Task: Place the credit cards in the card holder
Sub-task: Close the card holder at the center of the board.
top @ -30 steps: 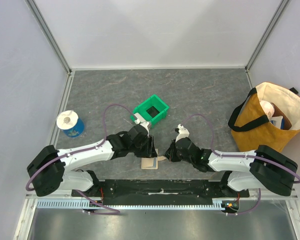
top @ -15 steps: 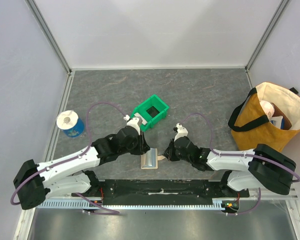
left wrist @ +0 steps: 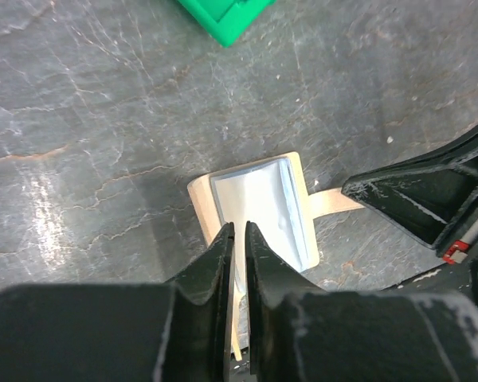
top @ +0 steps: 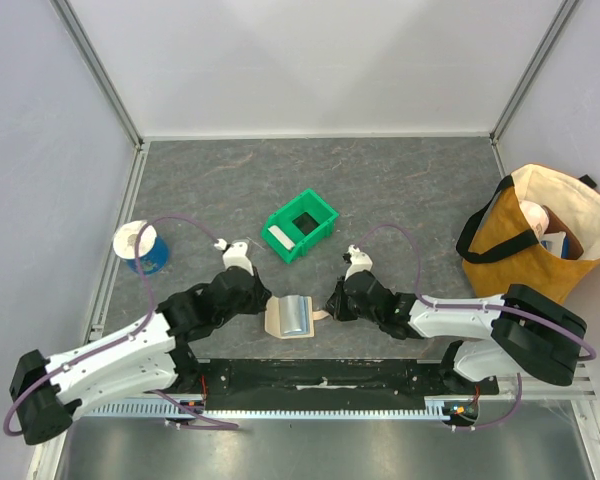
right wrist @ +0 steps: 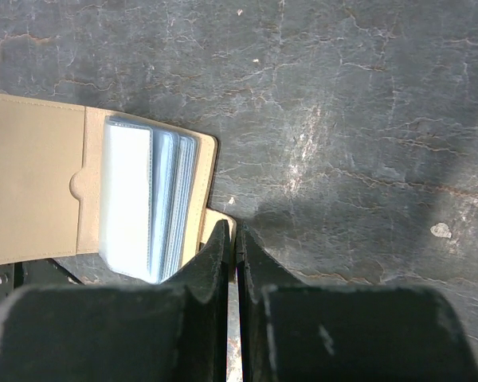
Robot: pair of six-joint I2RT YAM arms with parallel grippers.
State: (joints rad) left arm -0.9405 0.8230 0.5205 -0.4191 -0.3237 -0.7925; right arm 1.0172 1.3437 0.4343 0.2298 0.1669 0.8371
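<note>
Tan card holder (top: 290, 318) open at desk's (top: 400, 190) front edge, right end effector (right wrist: 227, 228) pinching it, left end effector clear of it; sleeves look empty, whitish card (top: 279, 236) in green bin (top: 329, 222).

The card holder (right wrist: 32, 175) looks like smooth, matt tan leather, and inside it sits a stack of clear, glossy plastic sleeves (right wrist: 143, 199). The desk (top: 400, 200) is grey and stone-veined with a dull sheen. The fingers (left wrist: 211, 274) are black, grainy matt plastic. The green bin (top: 322, 230) is shiny plastic, and the bag (top: 495, 255) at the desk's right edge is coarse cloth.
</note>
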